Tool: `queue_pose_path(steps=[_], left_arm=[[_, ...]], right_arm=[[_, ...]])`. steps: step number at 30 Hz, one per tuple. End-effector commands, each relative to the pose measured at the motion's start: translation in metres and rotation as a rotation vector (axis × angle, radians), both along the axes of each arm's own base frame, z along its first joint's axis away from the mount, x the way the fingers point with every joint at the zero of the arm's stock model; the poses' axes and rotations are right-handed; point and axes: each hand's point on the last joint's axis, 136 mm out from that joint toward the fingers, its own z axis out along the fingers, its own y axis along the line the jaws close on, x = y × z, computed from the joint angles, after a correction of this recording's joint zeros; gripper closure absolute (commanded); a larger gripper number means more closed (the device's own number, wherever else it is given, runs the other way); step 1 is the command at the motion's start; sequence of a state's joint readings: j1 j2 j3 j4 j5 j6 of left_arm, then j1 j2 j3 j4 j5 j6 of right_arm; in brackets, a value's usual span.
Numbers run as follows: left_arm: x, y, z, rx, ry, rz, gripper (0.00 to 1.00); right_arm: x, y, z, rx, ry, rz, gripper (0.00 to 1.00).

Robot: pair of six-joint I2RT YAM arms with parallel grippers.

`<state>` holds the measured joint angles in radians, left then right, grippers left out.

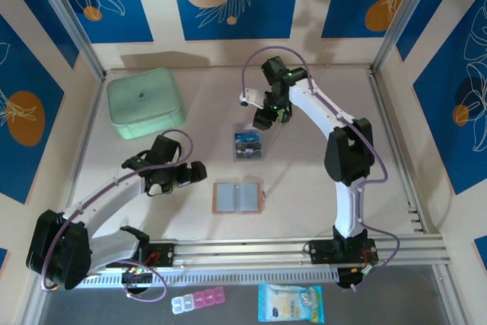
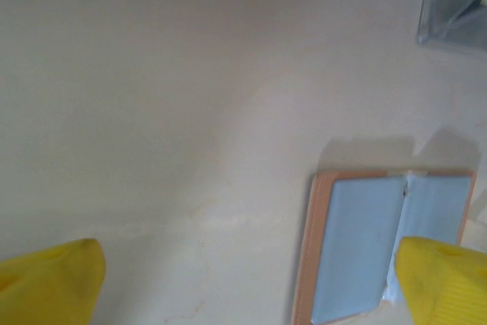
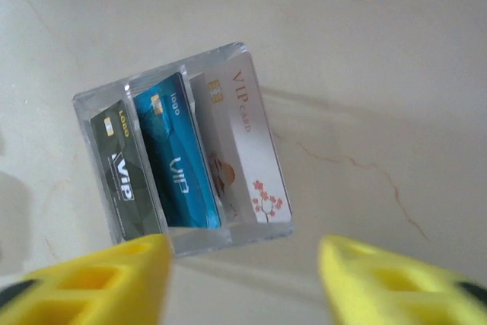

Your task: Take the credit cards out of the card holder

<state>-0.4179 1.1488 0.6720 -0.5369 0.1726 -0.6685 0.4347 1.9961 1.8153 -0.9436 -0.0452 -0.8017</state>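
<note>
Both grippers hang open, nothing held.
Nearest, the flat pinkish-tan leather-like card holder lies unfolded just right of the left gripper. Farther back, three thin printed credit cards lie in a clear plastic tray, long axes left-to-right, just near-left of the right gripper.

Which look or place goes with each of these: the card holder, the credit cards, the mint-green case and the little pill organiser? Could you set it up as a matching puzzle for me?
Things:
1. card holder
2. credit cards
3. mint-green case
4. pill organiser

Descriptions:
A. shut, towards the far left corner
B. clear and pink, nearest the bottom edge of the top view
C. lying open, grey-blue lining facing up
D. three side by side: dark, blue, white

Pairs: 1-C, 2-D, 3-A, 4-B
</note>
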Motion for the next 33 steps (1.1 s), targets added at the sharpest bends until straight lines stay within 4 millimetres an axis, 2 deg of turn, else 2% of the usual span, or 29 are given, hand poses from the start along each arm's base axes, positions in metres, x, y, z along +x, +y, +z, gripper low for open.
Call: queue_pose_path(steps=[1,2,8,13,17,21,24,28,31,33], left_arm=[[0.018,0.020,0.009,0.114,-0.063,0.000,0.00],[0.023,0.024,0.010,0.141,-0.073,0.003,0.00],[0.056,0.059,0.018,0.343,-0.179,0.038,0.00],[0.083,0.092,0.032,0.527,-0.327,0.107,0.00],[0.102,0.104,0.039,0.644,-0.455,0.070,0.01],[0.114,0.125,0.048,0.764,-0.557,0.106,0.01],[0.123,0.130,0.049,0.779,-0.666,0.097,0.01],[0.131,0.136,0.048,0.766,-0.821,0.102,0.01],[0.137,0.149,0.040,0.649,-0.831,0.174,0.01],[0.142,0.154,0.035,0.594,-0.852,0.206,0.01]], right_arm=[[-0.002,-0.002,0.020,0.090,-0.053,-0.116,0.07],[-0.005,-0.005,0.018,0.098,-0.054,-0.140,0.00],[-0.017,-0.043,-0.006,0.125,-0.081,-0.376,0.01],[-0.018,-0.088,-0.024,0.217,-0.126,-0.665,0.01],[-0.017,-0.130,-0.039,0.313,-0.191,-0.877,0.01],[-0.018,-0.165,-0.047,0.399,-0.277,-1.016,0.01],[-0.019,-0.180,-0.047,0.465,-0.363,-1.065,0.01],[-0.015,-0.188,-0.038,0.525,-0.449,-1.073,0.01],[-0.012,-0.190,-0.031,0.571,-0.509,-1.049,0.01],[-0.010,-0.195,-0.036,0.613,-0.491,-1.062,0.01]])
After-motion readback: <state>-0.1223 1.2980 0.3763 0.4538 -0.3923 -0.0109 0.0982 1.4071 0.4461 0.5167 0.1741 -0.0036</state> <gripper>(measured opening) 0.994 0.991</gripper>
